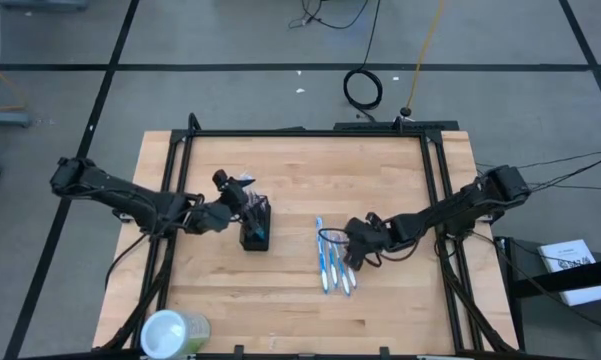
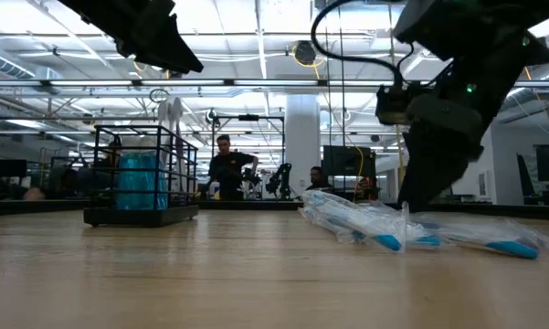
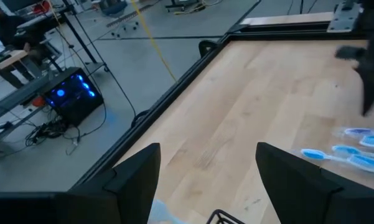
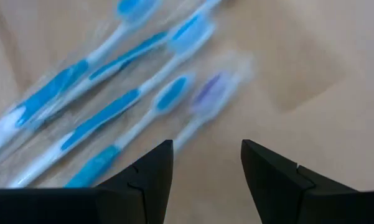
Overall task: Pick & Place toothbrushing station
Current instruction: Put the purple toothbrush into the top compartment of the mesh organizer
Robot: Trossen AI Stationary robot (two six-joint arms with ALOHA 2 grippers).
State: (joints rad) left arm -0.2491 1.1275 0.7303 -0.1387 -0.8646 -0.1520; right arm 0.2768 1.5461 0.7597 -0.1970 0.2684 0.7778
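Note:
The toothbrushing station's black mesh holder stands upright on its base left of the table's middle. It holds something blue, and a white piece sticks out of its top. Its rim just shows below my left gripper, which hovers open above it, nothing between its fingers. Several blue-white toothbrushes in clear wrappers lie flat on the table right of the middle. My right gripper is open, slanting down just over their head ends, touching nothing I can see.
A pale-green round container stands at the table's near left corner. A black frame runs along the table's far and side edges. Bare wood lies between the holder and the toothbrushes. People and equipment show in the room beyond.

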